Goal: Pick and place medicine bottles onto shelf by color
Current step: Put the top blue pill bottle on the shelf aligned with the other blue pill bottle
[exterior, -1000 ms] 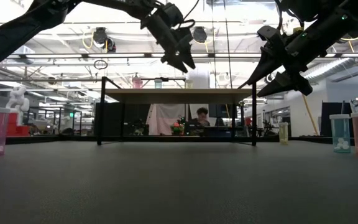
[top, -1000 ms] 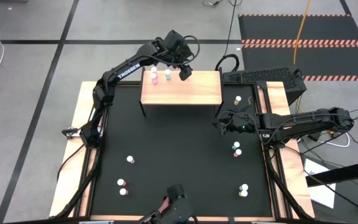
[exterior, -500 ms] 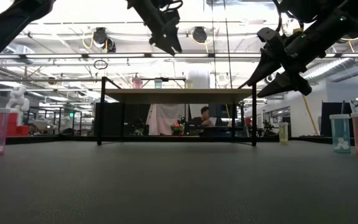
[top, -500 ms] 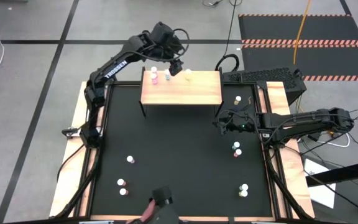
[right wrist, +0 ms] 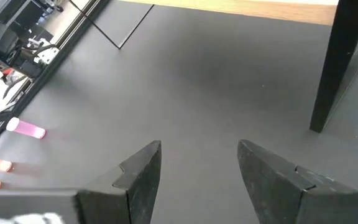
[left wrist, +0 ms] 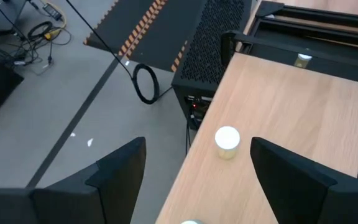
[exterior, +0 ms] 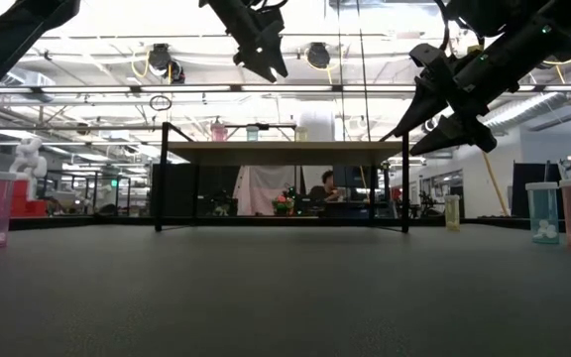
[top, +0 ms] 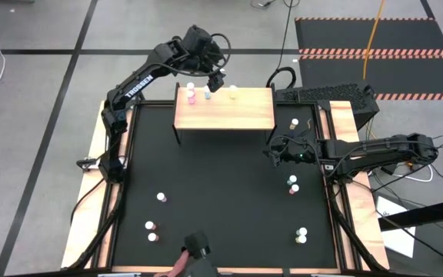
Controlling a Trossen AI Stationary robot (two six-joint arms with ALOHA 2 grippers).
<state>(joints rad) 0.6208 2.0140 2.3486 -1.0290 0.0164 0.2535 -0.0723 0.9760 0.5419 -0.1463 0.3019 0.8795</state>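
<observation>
Wooden shelf [top: 229, 111] is holding four bottles [top: 207, 94] as we are hovering both open, empty grippers [top: 215, 79] [top: 271, 153], eight bottles [top: 292, 185] remaining.

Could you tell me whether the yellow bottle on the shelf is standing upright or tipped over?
Upright. The yellow bottle stands on the shelf with its white cap facing up, free of the open left gripper.

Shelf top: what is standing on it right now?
On the shelf, four small bottles stand near its far edge: two pink ones, a blue one and a yellow one. The left tool hangs open above them and hides part of that edge.
</observation>
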